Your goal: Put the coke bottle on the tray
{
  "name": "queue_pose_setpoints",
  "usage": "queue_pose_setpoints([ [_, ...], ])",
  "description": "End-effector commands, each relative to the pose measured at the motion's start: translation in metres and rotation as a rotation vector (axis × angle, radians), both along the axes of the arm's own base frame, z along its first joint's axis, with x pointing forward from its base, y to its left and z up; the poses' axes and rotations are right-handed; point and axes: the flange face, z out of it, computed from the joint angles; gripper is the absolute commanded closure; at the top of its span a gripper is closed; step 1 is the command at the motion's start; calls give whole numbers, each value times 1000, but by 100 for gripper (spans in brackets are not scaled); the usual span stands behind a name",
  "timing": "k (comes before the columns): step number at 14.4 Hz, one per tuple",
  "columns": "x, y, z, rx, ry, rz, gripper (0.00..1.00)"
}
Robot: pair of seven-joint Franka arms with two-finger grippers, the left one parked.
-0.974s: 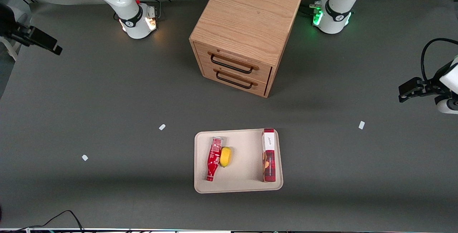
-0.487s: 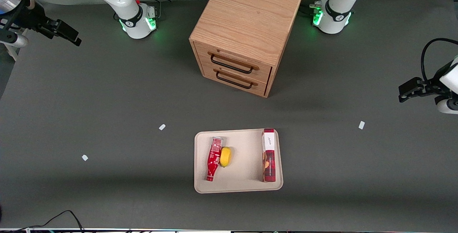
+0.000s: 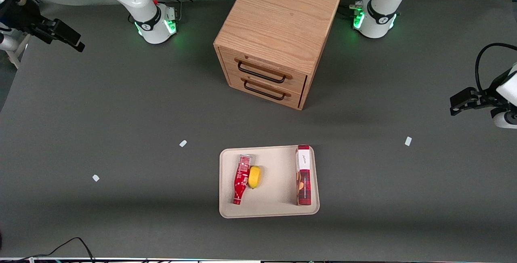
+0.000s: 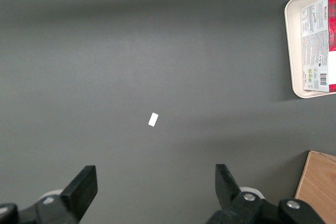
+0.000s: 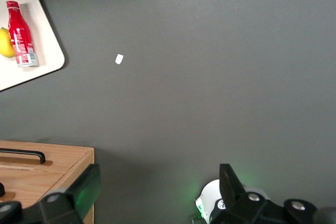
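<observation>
Bottle lying on the tray, end effector far off and empty.

The bottle lies flat on the tray, along the tray's edge toward the working arm's end of the surface, silver end pointing to the wooden drawer unit and neck toward the front camera. A lemon touches its side, and a red-and-white box lies along the tray's edge toward the parked arm's end. The end effector hangs high, well apart from the tray at the working arm's end, fingers spread wide with nothing between them.
</observation>
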Motion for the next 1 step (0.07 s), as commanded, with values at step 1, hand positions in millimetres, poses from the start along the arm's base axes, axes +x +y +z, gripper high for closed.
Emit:
queue_pose_setpoints([
  [1, 20, 4, 11, 9, 33, 17, 0],
])
